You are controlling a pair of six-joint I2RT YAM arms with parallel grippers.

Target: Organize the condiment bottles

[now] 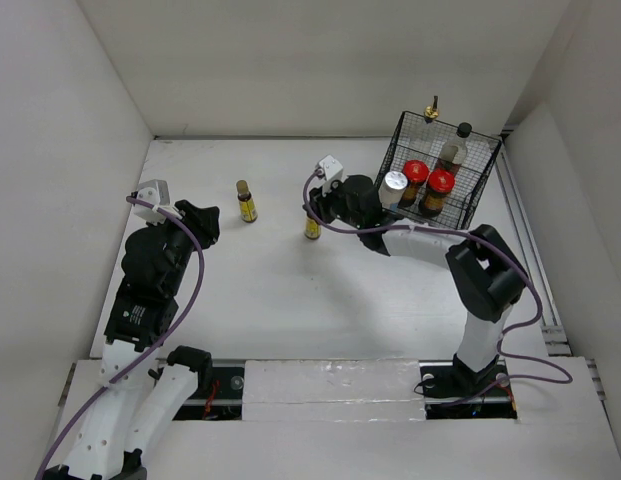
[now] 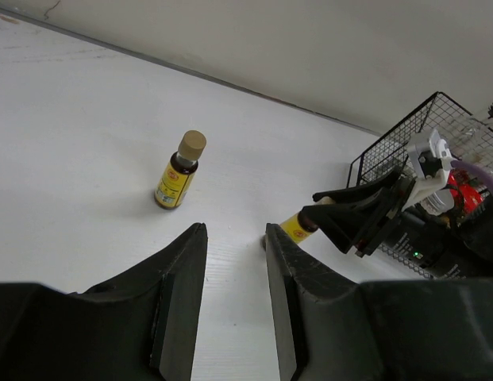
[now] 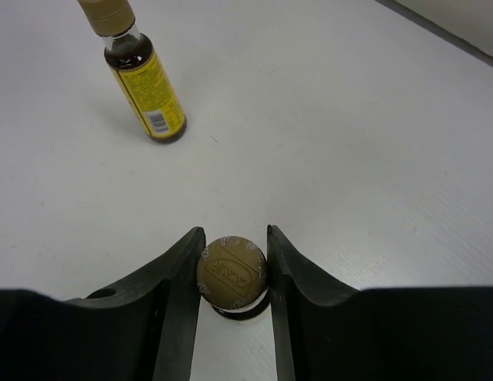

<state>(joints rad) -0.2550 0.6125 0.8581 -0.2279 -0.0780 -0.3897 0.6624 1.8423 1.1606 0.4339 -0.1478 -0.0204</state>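
Left gripper (image 2: 235, 230) hangs open and empty over the left side of the table (image 1: 290, 300), its jaws parted with only bare surface between them. It points toward the middle of the table, where both yellow-labelled bottles are.

Level with it, nearer the centre, the right gripper (image 3: 234, 232) reaches in from the right and is closed on the held bottle (image 3: 232, 272). Its two fingers (image 3: 179, 278) press against either side of the round brown cap, which the wrist view shows from straight above. From the left wrist view this bottle leans, cap toward the gripper and base down near the table. Whether the base touches the surface cannot be told.

To its left and slightly farther back, the loose bottle (image 1: 247, 203) stands upright on the table by itself, apart from both grippers. Its label is yellow, its contents dark and its cap brown.

Farther back on the right sits the rack (image 1: 480, 185), a black wire basket near the right wall. A jar (image 1: 393, 187) with a silver lid is at its near left side, just beside the right arm's wrist. Two red-lidded jars (image 1: 416, 172) (image 1: 440, 182) stand side by side next to it. Behind them is the black-capped bottle (image 1: 456, 145). A small gold-coloured fitting with a black top rises at the far left corner of the rack. Whether it stands inside the wire or just behind it is unclear.
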